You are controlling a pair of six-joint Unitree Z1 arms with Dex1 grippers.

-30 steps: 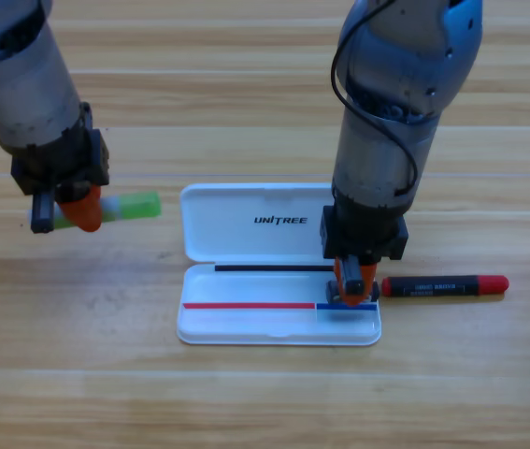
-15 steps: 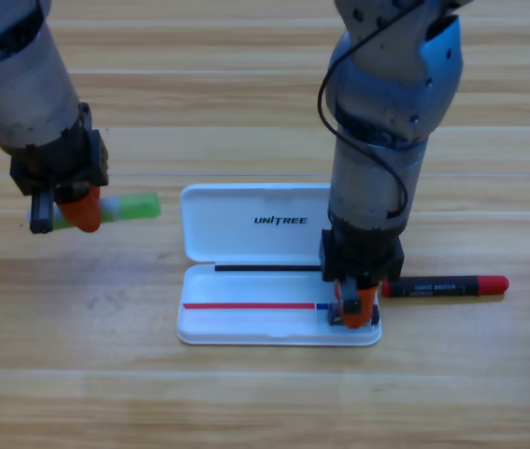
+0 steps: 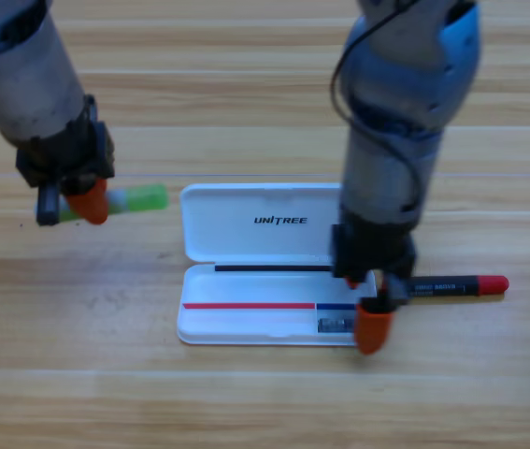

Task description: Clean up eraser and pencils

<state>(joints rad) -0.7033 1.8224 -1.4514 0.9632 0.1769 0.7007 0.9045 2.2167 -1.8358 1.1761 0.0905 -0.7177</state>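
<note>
High view: eraser (image 3: 336, 325) lies in the case (image 3: 246, 323); right gripper (image 3: 373, 327), jaws unreadable, needs the black pencil (image 3: 456, 286) at three o'clock. Left gripper (image 3: 87, 201) clamps the green-ended pencil (image 3: 134, 199).

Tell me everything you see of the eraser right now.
The eraser is a small dark grey block with a pale label, lying flat in the lower tray of the open white case, near its right end, just under the blue line. It looks free: the right claw sits beside it at the tray's right edge, and whether they touch cannot be told. Only its top face shows.
</note>
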